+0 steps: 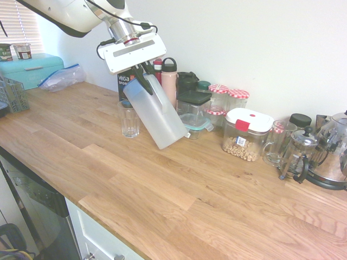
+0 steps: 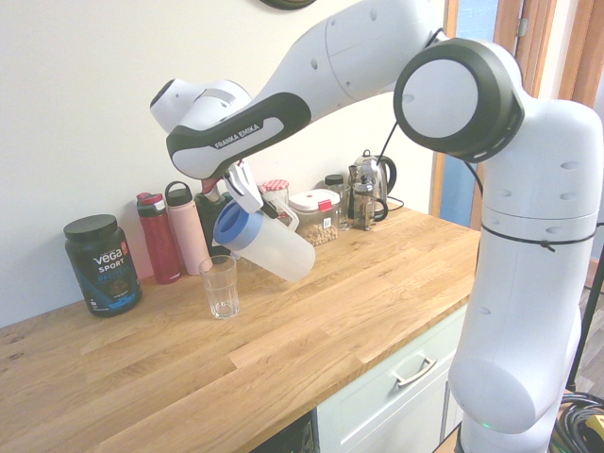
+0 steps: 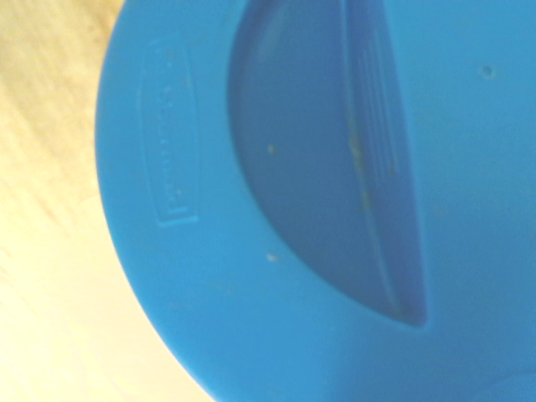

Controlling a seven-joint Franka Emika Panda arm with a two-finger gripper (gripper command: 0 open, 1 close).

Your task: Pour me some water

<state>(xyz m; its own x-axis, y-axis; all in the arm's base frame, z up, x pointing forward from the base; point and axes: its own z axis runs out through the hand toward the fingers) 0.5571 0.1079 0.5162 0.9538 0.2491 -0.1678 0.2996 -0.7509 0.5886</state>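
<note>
My gripper [image 1: 142, 73] is clamped on the handle at the top of the pitcher [image 1: 157, 116], which gives me a lever to tip the whole body from above. I hold the pitcher slanted, its blue lid [image 2: 229, 225] leaning toward the glass [image 2: 219, 286] and its base swung up and away, clear of the counter [image 1: 162, 184]. That puts the spout edge just above and beside the glass rim, so anything that runs out should fall inside rather than on the wood. In the wrist view the blue lid [image 3: 276, 218] fills nearly everything, with pale counter at one side.

The glass stands upright on the counter and looks empty; I see no stream yet, so I judge the pour is only starting. The pitcher is translucent and I cannot tell its water level.

Behind stand the pink bottle [image 1: 168, 81], the red bottle [image 2: 159, 236] and the protein tub [image 2: 101, 262], near enough that I should tilt without swinging sideways.
</note>
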